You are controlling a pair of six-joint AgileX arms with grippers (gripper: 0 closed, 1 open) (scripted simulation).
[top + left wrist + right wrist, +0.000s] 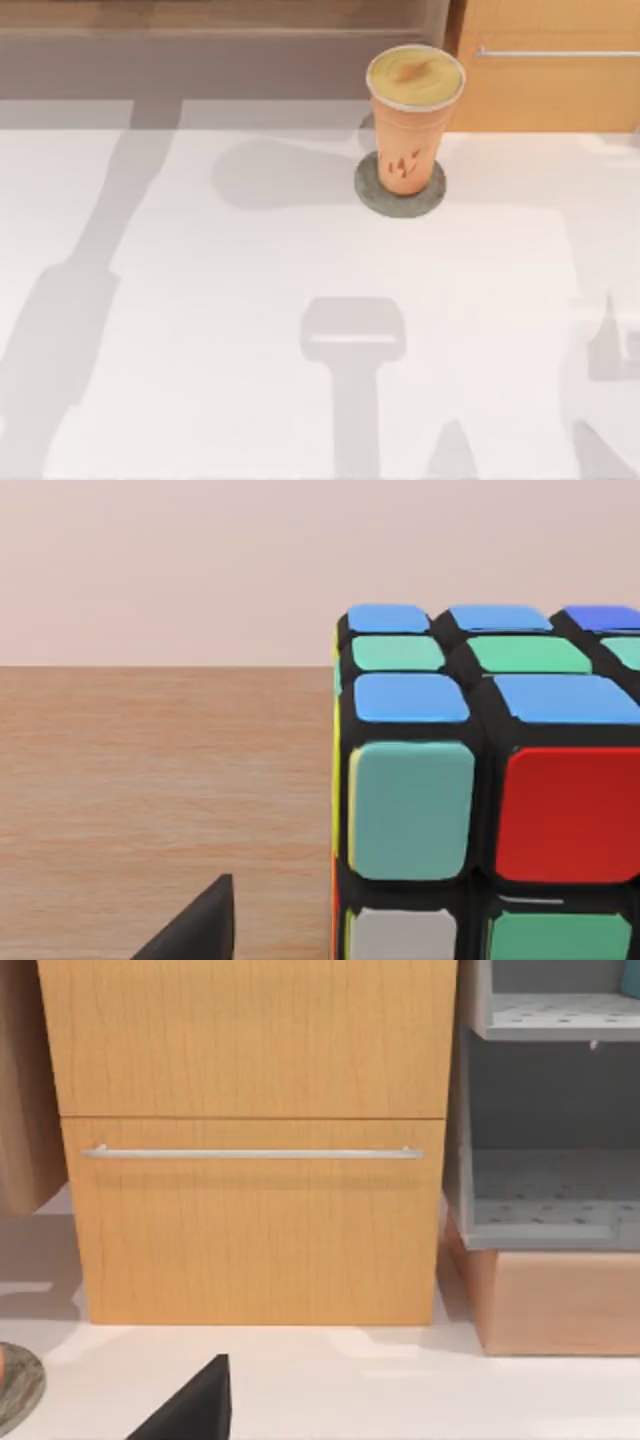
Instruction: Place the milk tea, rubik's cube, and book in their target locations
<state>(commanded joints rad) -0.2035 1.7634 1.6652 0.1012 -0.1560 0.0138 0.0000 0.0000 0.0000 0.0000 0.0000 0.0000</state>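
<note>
The cube sits square on a wooden surface, close beside the one dark fingertip of the left gripper visible there; whether it touches, or how the fingers are set, cannot be told. The milk tea stands upright on a round grey coaster at the table's far side, right of centre. The right wrist view faces a wooden drawer cabinet with a metal handle, one dark fingertip at its edge, grip unreadable.

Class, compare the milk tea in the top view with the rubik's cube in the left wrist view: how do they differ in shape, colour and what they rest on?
Shape: the milk tea is a tall tapered round cup; the rubik's cube is a boxy block of square stickers.
Colour: the milk tea is orange with a creamy top; the rubik's cube shows blue, green, teal and red in a black frame.
Support: the milk tea stands on a grey round coaster on the white table; the rubik's cube sits on a brown wooden surface.
</note>
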